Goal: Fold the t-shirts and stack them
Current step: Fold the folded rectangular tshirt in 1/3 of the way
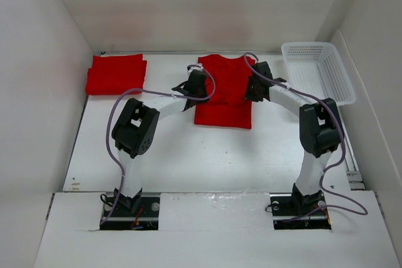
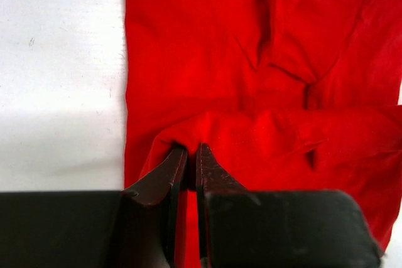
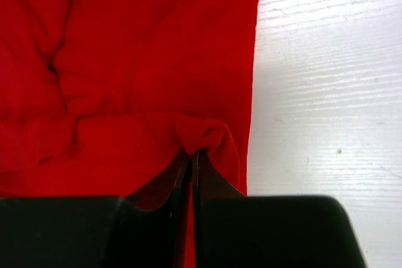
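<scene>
The top view alone gives the layout. A spread t-shirt (image 1: 223,101) lies flat in the middle of the white desk (image 1: 207,155), collar toward the back wall. A folded t-shirt (image 1: 115,75), the same plain red, sits well apart at the back left corner. A white mesh basket (image 1: 308,44) stands at the back right. The left arm (image 1: 135,127) and right arm (image 1: 320,127) reach inward from their bases at the near edge. Each ends at one side of the spread t-shirt, about halfway along it. Lilac cables (image 1: 112,123) loop along both arms.

The wrist views show what the top view cannot, which is the grip itself. In the left wrist view the left jaws are pressed together on a small raised ridge of red cloth just inside the shirt's straight side edge, with bare desk beside it. The right wrist view mirrors this: the right jaws pinch a humped tuck of the same shirt close to its opposite edge. Both views also show creases and an overlapped layer running across the cloth beyond the fingertips.

The desk top is white and matte, with faint streaks like brushed paint in the right wrist view and a small dark speck (image 3: 339,151). Plain white walls (image 1: 188,4) close in the back and both sides.
</scene>
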